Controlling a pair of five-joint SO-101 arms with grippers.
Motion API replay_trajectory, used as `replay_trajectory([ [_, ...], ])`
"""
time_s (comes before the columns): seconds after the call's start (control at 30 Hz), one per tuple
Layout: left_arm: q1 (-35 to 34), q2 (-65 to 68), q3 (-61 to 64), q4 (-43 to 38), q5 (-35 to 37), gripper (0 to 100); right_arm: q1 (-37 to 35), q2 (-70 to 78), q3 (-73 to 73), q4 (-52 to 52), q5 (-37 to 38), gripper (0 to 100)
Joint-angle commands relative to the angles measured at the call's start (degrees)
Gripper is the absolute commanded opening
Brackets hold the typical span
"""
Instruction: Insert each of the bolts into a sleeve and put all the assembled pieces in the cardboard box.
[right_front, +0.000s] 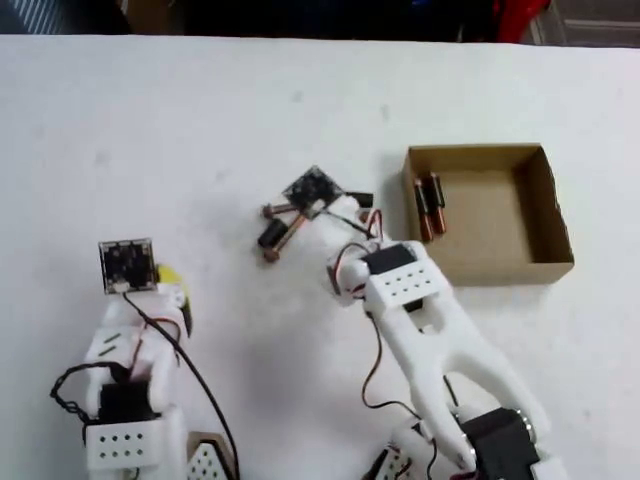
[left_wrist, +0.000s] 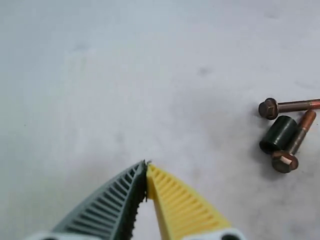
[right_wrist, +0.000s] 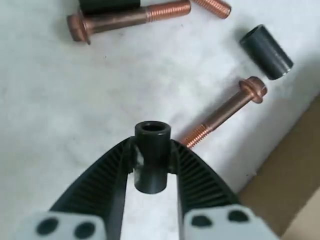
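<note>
Right gripper (right_wrist: 151, 149) pinches a stubby, hollow black sleeve (right_wrist: 151, 172); left gripper (left_wrist: 146, 169) pressed together; coppery threaded bolt (right_wrist: 225, 111) alongside.

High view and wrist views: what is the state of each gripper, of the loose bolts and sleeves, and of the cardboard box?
Left gripper: shut, empty.
Right gripper: shut on a black cylindrical sleeve.
Copper-coloured bolt beside it: lying loose, no sleeve on it.
Other black sleeve: lying loose, no bolt in it.
Brown cardboard box: open, two pieces inside.
</note>
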Motion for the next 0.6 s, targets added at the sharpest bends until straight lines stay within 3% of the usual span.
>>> replay_trajectory([
  [0.0, 1.01, -0.22, 0.00, 0.18, -0.53, 2, 0.57, -2.42, 0.00, 0.04, -0.79, 1.8],
  [0.57, 1.01, -0.31, 0.00, 2.11, -0.53, 2, -1.98, -2.42, 5.63, 0.84, -0.18, 1.8],
])
